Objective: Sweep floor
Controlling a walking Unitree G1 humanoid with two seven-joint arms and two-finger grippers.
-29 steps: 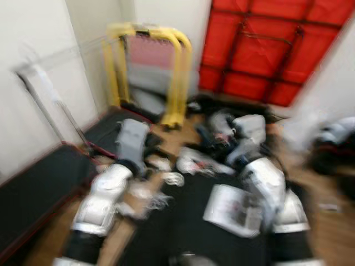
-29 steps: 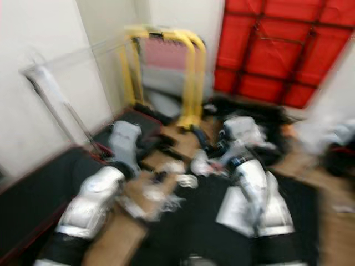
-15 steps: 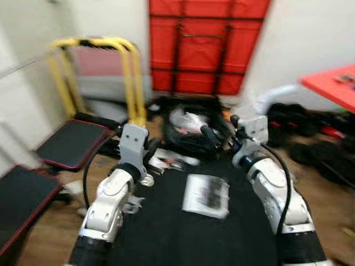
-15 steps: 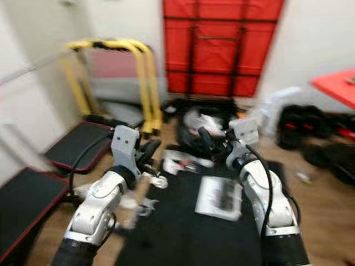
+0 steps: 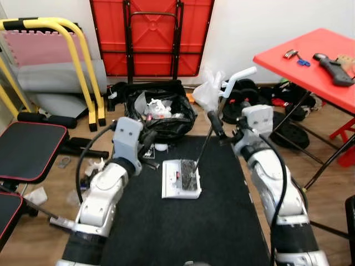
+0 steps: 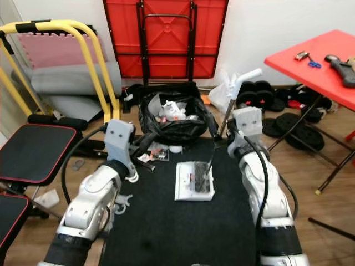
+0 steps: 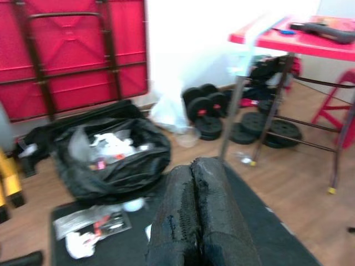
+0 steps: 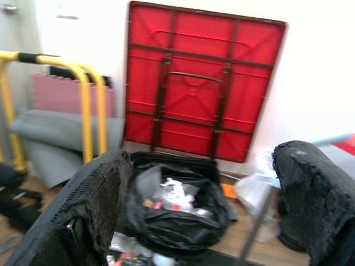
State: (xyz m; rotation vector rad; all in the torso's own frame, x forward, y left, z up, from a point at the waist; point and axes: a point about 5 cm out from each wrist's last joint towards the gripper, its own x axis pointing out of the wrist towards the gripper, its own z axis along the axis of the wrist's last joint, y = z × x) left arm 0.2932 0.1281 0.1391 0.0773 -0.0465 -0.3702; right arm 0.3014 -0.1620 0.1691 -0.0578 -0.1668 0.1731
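Note:
A floor sweeper stands on the black mat (image 5: 183,233). Its white head (image 5: 181,178) lies flat, and a thin pole (image 5: 202,147) leans up to a white handle (image 5: 239,75). My right gripper (image 5: 213,124) is open beside the upper pole. In the right wrist view the pole (image 8: 252,233) runs between the spread fingers (image 8: 94,205), nearer one of them. My left gripper (image 5: 148,141) is shut on nothing, held above litter (image 5: 150,160) at the mat's far left corner. Behind the mat stands an open black rubbish bag (image 5: 161,111) full of scraps.
A folded red table (image 5: 152,36) leans on the back wall. A red table (image 5: 310,61) on thin legs stands to the right, with dumbbell weights (image 5: 288,127) under it. A yellow frame (image 5: 83,66) and black benches (image 5: 28,149) are on the left. More scraps (image 5: 91,166) lie on the wood floor.
The camera has swung round and the blur has cleared. The sweeper head, bag and red table now sit centred, and my right gripper is by the sweeper's pole.

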